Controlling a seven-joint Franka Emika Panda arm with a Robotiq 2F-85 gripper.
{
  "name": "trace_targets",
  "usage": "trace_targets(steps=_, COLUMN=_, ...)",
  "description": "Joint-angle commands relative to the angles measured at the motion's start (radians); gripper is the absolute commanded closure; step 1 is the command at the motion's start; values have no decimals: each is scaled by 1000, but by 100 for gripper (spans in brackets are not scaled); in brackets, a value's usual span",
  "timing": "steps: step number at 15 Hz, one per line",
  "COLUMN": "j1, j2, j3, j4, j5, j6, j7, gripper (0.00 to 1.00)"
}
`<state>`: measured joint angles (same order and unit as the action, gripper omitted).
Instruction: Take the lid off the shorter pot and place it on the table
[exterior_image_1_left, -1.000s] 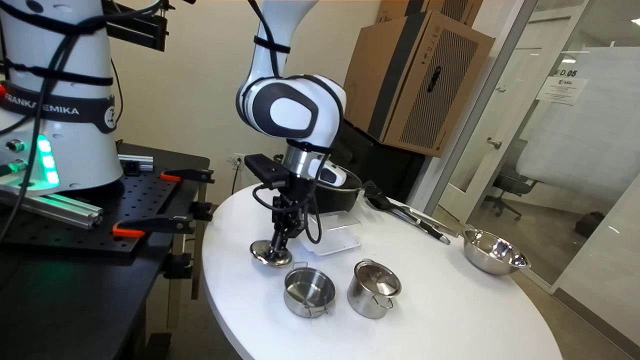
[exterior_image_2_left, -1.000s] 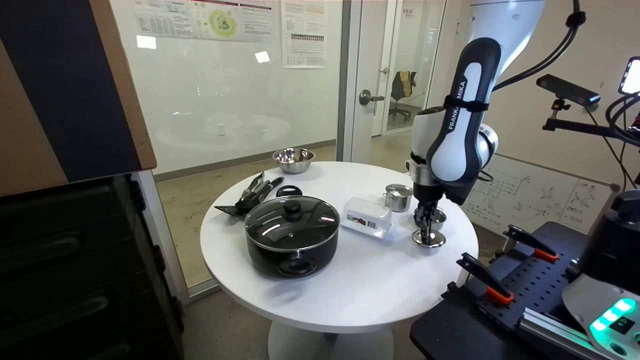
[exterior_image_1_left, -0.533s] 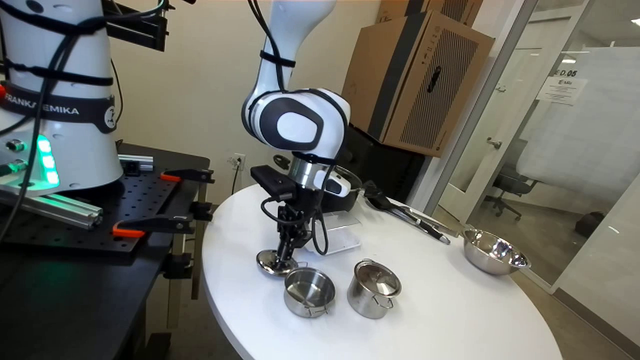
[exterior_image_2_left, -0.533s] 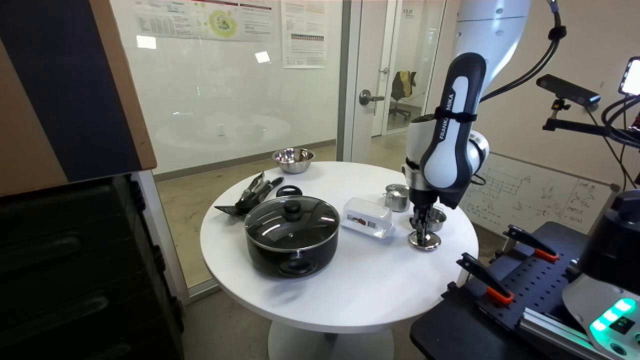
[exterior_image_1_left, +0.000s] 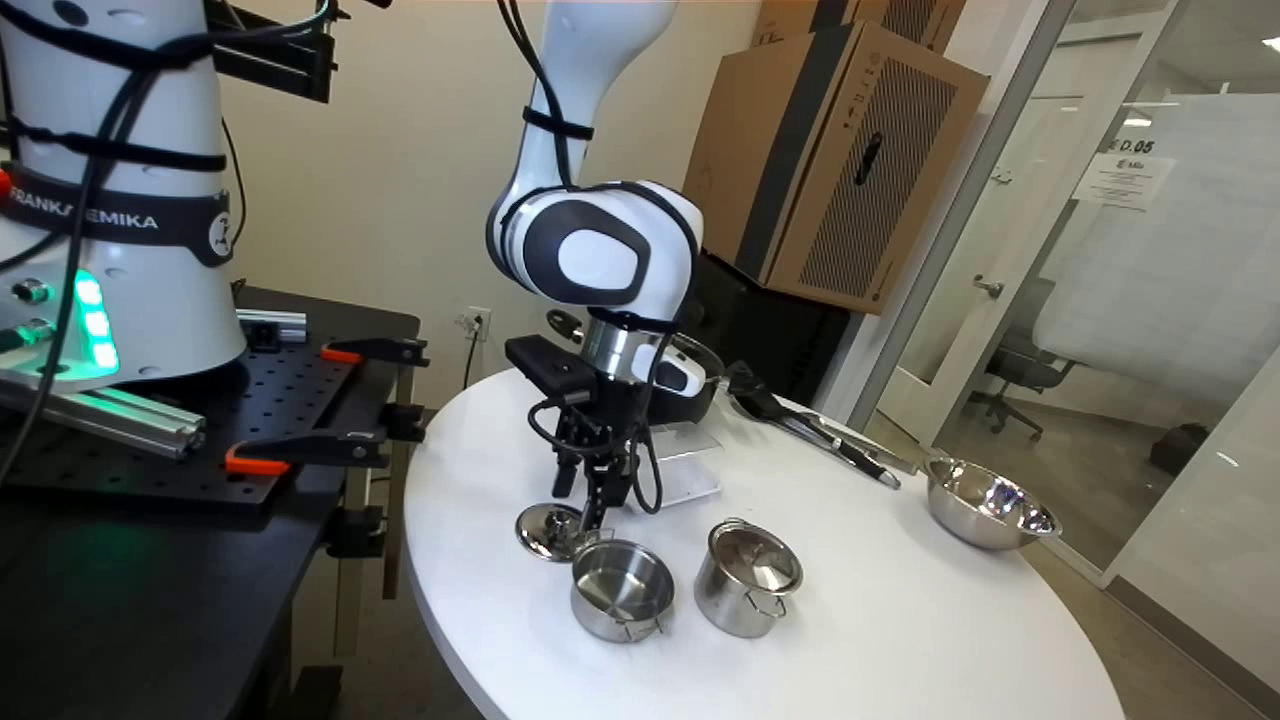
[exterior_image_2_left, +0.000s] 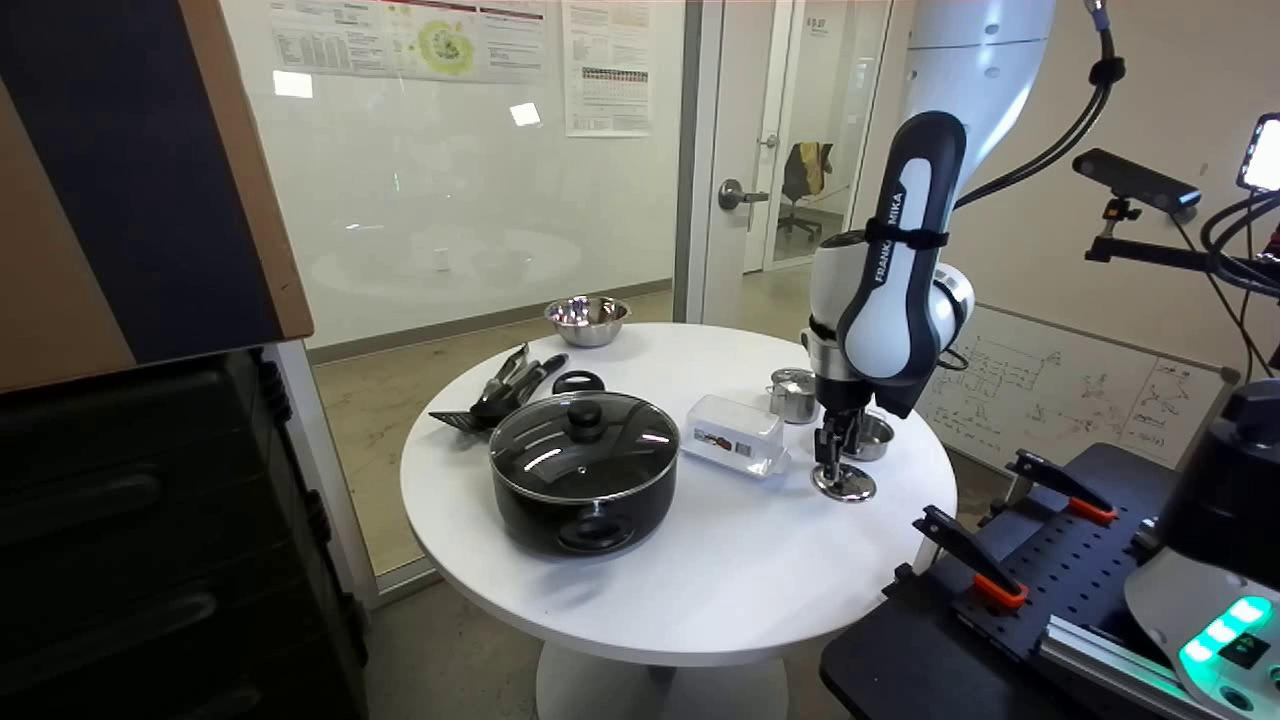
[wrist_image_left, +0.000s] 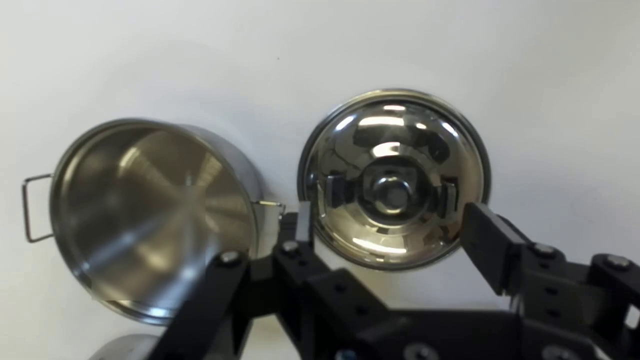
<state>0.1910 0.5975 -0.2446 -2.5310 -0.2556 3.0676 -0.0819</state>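
The shiny round lid (wrist_image_left: 392, 192) lies flat on the white table (exterior_image_1_left: 900, 610), its knob facing up. My gripper (wrist_image_left: 389, 210) stands open above it, the fingers spread wide to either side of the knob and not gripping it. Close beside the lid is the shorter pot (wrist_image_left: 155, 215), uncovered, its hollow inside showing in the wrist view. One of its wire handles points toward the lid, near the left finger. In an exterior view the lid (exterior_image_1_left: 546, 532) sits just behind the shorter pot (exterior_image_1_left: 622, 592); elsewhere my arm partly covers that pot (exterior_image_2_left: 874, 440).
A taller steel pot (exterior_image_1_left: 745, 590) with a cover on stands beside the shorter one. A clear plastic box (exterior_image_2_left: 735, 435), a big black pot (exterior_image_2_left: 585, 480), black utensils (exterior_image_2_left: 510, 385) and a steel bowl (exterior_image_2_left: 588, 320) are spread over the table.
The lid has come down and over toward the shorter pot, onto the table. In the last half second the gripper has opened and let go of it. The shorter pot has shifted very slightly.
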Motion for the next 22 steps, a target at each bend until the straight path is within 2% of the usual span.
trace_targets(steps=1, j1=-16, j2=-28, j3=16, j4=-28, j5=6, j6=29, j7=-12, gripper=0)
trace_targets(steps=8, j1=-92, j2=-141, j3=93, j4=-109, j5=5, j6=45, j7=-50, gripper=0)
trace_targets(steps=10, j1=-108, j2=-192, j3=96, j4=-142, j5=5, j6=61, j7=-57, gripper=0)
trace_targets(steps=15, j1=-114, j2=-347, j3=44, j4=-230, j5=0, j6=122, j7=-68, gripper=0)
trace_targets(steps=19, j1=32, j2=-408, j3=-156, j4=-259, j5=-2, j6=215, j7=-32, gripper=0)
trace_targets(steps=20, j1=-44, j2=-358, j3=-66, j4=-216, j5=0, j6=172, j7=-40, gripper=0)
trace_targets(steps=22, j1=-35, j2=-368, j3=-84, j4=-219, j5=-1, j6=173, j7=-40, gripper=0)
